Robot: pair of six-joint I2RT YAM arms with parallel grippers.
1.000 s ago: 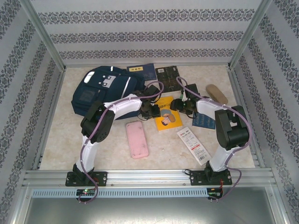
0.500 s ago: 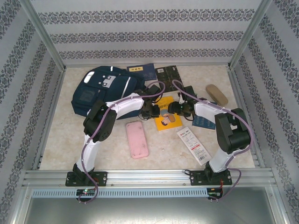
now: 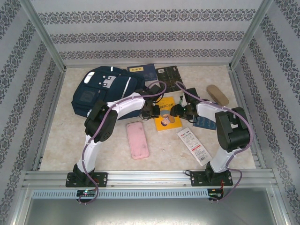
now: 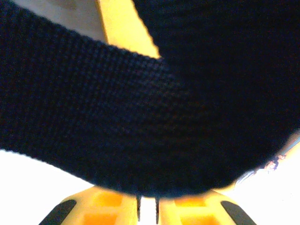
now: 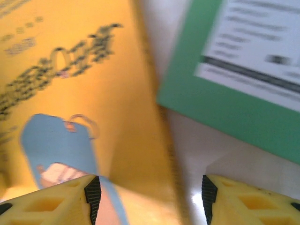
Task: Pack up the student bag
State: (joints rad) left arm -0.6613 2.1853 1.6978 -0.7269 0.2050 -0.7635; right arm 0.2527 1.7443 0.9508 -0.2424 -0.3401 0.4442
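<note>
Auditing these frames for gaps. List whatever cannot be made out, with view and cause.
Left wrist: navy strap against the lens hides whether the left gripper pinches it.
Right wrist: yellow book lettering blurred, unreadable.
Top external: left arm covers the near side of the student bag.

The student bag (image 3: 105, 91) lies at the far left of the bench (image 3: 65, 140). Behind its right end sits a book (image 3: 143, 71), with a second book (image 3: 168, 75) just to the right of that. A third book (image 3: 168, 121) lies mid-bench, right of the bag. The bag's strap (image 4: 117, 117) crosses above it at the left fingers (image 4: 108, 208), and the right fingers (image 5: 243, 199) straddle one edge of it. A pouch (image 3: 137, 139) lies nearer and to its left, a packet (image 3: 194, 145) nearer and to its right, and an oblong case (image 3: 217, 94) at the far right.
</note>
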